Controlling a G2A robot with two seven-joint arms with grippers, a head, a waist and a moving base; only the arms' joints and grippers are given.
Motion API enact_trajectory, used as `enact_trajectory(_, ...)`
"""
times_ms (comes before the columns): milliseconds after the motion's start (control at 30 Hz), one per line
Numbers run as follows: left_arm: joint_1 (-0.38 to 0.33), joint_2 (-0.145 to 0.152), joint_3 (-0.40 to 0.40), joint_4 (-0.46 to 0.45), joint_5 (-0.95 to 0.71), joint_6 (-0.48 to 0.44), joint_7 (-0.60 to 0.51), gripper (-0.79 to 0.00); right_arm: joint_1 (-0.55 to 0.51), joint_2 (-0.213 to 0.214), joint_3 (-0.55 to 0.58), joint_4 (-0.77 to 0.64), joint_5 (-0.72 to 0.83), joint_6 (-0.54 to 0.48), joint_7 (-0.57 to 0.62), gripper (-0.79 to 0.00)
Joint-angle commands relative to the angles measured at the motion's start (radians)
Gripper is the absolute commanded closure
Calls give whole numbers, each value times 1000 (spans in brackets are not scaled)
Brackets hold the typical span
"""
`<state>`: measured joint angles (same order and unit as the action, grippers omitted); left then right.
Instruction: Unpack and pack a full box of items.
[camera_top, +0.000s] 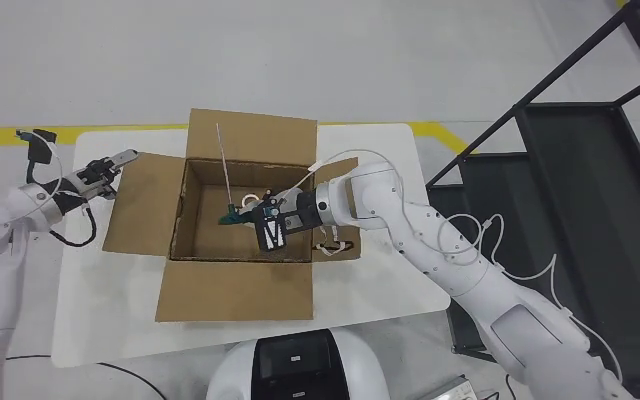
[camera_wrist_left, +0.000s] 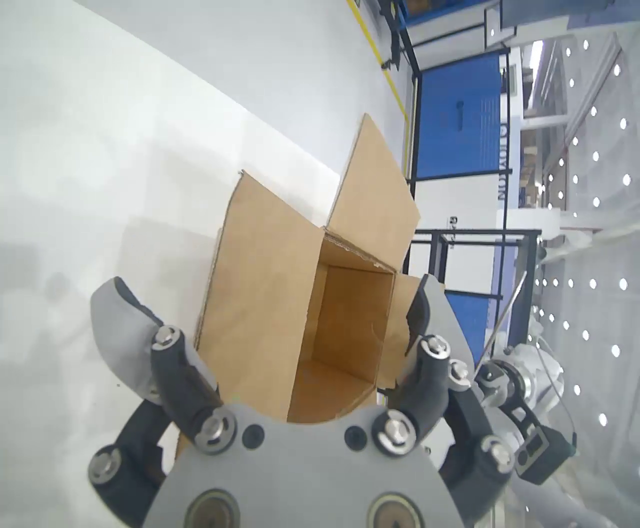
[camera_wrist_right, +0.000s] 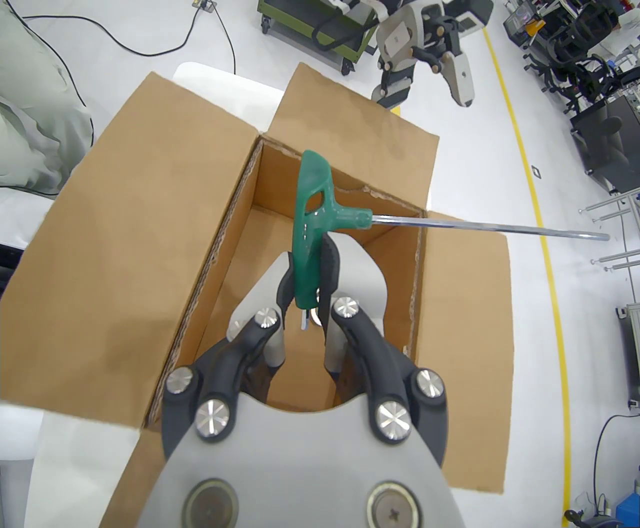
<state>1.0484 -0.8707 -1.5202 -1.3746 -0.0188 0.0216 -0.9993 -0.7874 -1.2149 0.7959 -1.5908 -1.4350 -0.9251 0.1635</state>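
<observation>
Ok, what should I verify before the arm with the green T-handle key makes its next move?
1. Grip: right gripper shut on the green plastic T-handle hex key: ok.
2. Brown cardboard box flaps folded open: ok.
3. Long metal shaft clear of the box rim: cannot tell.
4. Left gripper open, out beside the box: ok.
5. Box floor under the key free: cannot tell, the gripper hides part.

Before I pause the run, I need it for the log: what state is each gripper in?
Left gripper: open, holding nothing.
Right gripper: shut on the green T-handle hex key, over the open cardboard box.
</observation>
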Motion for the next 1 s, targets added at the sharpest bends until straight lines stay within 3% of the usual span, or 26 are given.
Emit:
enact_trajectory(0, -19, -2, 27, 4, -6, -14, -34, -785, 0, 0, 0, 0, 0, 0, 0, 0)
enact_trajectory(167, -56, -8, 65, 30, -31, -30, -50, -785, 0, 0, 0, 0, 0, 0, 0, 0)
enact_trajectory(367, -50, -3, 2, 76, -111, -45, -20, -785, -8, 0, -2, 2, 0, 6, 2, 0)
enact_trajectory(633, 14, 13, -112, 65, -184, -67, 1, -785, -18, -4, -43, 92, 53, -67, 166, 0)
enact_trajectory(967, 58, 21, -152, 4, -210, -71, 17, -785, 31, -29, -137, 172, 169, -87, 362, 0)
